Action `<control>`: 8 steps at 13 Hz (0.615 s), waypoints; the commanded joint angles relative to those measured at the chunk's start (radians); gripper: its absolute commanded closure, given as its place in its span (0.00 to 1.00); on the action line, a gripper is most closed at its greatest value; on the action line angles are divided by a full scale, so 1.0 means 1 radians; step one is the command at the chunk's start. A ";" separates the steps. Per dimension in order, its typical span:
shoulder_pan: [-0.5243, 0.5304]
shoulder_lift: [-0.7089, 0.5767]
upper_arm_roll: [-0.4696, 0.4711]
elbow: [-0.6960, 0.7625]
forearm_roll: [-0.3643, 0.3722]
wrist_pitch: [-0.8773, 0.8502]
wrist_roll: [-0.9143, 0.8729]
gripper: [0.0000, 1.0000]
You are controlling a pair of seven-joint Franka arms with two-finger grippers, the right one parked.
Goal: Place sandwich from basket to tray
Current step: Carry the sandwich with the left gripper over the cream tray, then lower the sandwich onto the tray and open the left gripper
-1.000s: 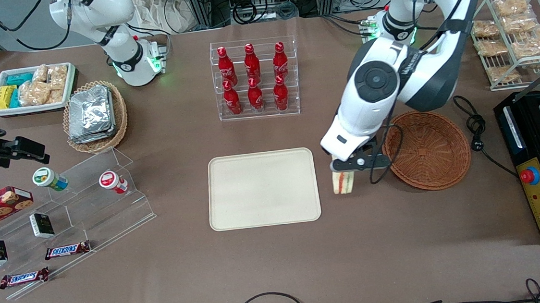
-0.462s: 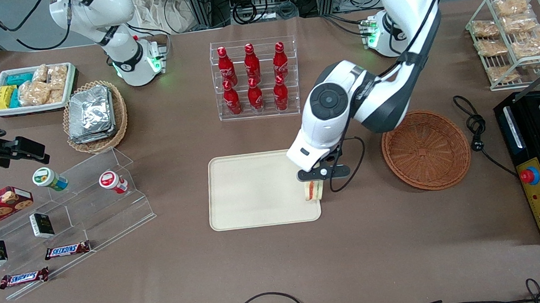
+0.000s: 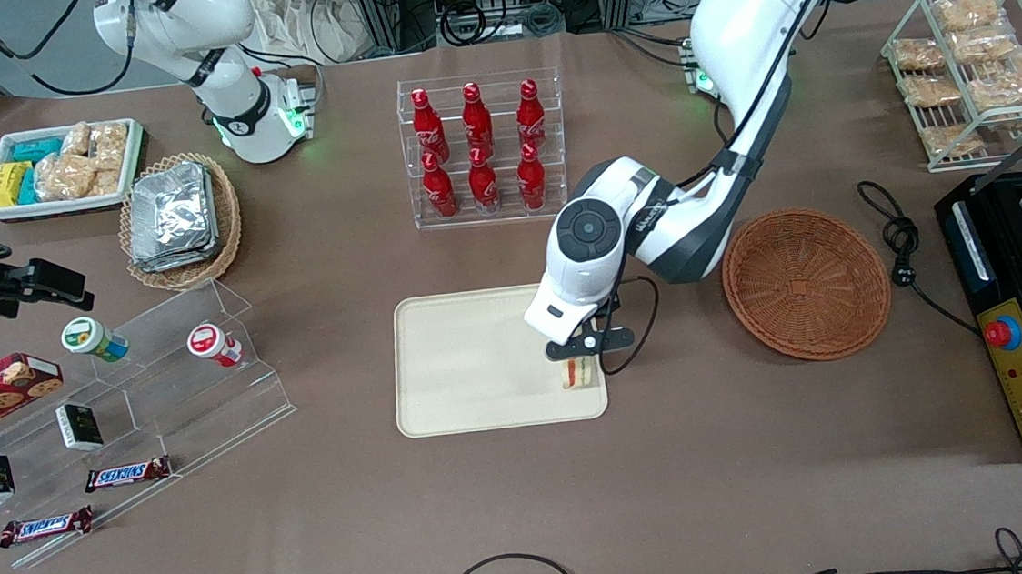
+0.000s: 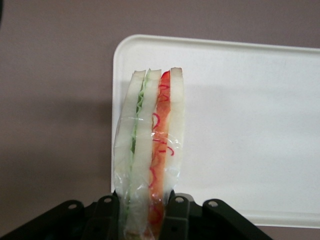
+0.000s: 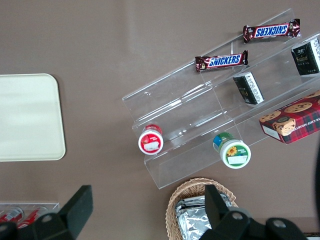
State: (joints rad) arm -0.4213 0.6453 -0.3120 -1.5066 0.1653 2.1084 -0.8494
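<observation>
Sandwich pinched upright btwn gripper fingers, hanging directly below it over tray corner nearest basket. Released here, inside the rim, wedge should land fully on tray.

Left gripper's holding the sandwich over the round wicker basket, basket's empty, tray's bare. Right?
Not quite. The gripper is shut on the sandwich over the tray, near the tray's corner closest to the basket, not over the basket; the front view shows it. The basket is empty and nothing else is on the tray.
</observation>
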 commanded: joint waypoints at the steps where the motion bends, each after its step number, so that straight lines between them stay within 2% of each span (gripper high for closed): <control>1: -0.033 0.054 0.007 0.042 0.023 0.007 -0.039 0.70; 3: -0.057 0.080 0.005 0.039 0.074 0.033 -0.046 0.70; 6: -0.076 0.102 0.010 0.039 0.085 0.041 -0.063 0.70; 8: -0.077 0.109 0.010 0.039 0.085 0.042 -0.063 0.63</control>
State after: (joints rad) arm -0.4875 0.7348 -0.3112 -1.5045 0.2273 2.1527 -0.8925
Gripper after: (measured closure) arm 0.674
